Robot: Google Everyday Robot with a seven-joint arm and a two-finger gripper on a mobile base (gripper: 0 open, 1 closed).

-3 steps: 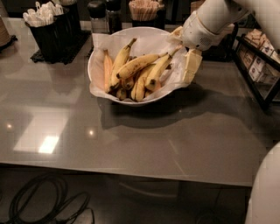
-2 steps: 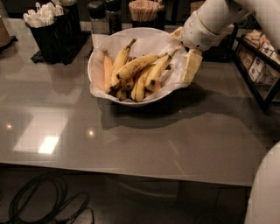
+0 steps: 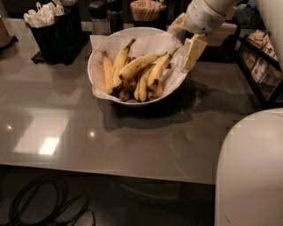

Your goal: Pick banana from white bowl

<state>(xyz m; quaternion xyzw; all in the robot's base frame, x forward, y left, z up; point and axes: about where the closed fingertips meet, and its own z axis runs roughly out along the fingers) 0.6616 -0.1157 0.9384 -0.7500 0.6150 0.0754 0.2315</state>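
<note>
The white bowl (image 3: 99, 53), lined with crinkled white paper, stands on the grey table and holds several bananas. The plump yellow banana (image 3: 158, 70) lies at the bowl's right side, its dark tip down in the pile and its long thin stem pointing up right toward the rim. My gripper (image 3: 185, 37) hangs over the bowl's right rim, open. One cream finger (image 3: 193, 52) hangs just right of the stem's end and the other sits farther back. The stem tip lies between the two fingers. Nothing is held.
A black caddy of white cutlery (image 3: 48, 24) stands back left. Dark shakers (image 3: 108, 15) and a holder of sticks (image 3: 145, 9) stand behind the bowl. A rack with packets (image 3: 261, 66) is at the right. My white body (image 3: 252, 172) fills the lower right.
My gripper has risen slightly, up and toward the back at the bowl's right rim. The bananas and bowl have shifted slightly.
</note>
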